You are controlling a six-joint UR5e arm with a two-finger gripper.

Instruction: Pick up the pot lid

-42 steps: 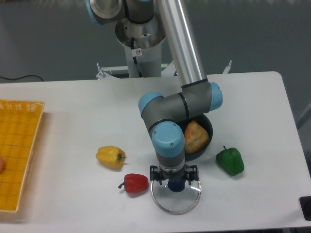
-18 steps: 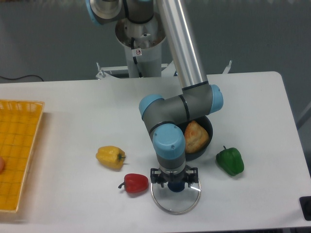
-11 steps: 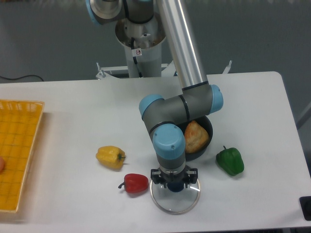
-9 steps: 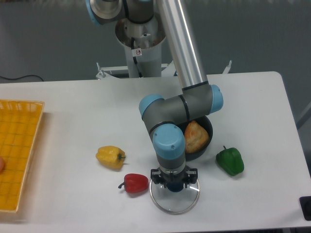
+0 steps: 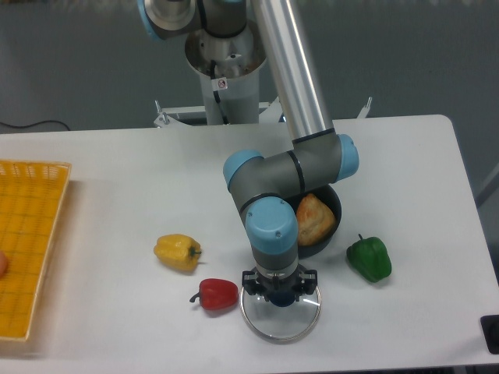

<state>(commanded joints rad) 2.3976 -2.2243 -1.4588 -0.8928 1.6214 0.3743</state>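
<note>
The gripper (image 5: 280, 282) points down over the clear glass pot lid (image 5: 279, 328), with its fingertips at the dark blue knob (image 5: 282, 300). Its fingers appear shut on that knob, one on each side, and they hide the knob's upper part. The lid lies flat on the table near the front edge, its metal rim showing all around the front.
A black pan (image 5: 333, 208) holding a brown bread-like item (image 5: 313, 222) stands just behind the gripper. Beside the lid are a red pepper (image 5: 217, 294) and, farther right, a green pepper (image 5: 369, 259). A yellow pepper (image 5: 178, 252) and an orange crate (image 5: 30, 234) are left.
The gripper's fingers have drawn inward around the knob, and the lid has shifted very slightly left. The other objects have stayed where they were.
</note>
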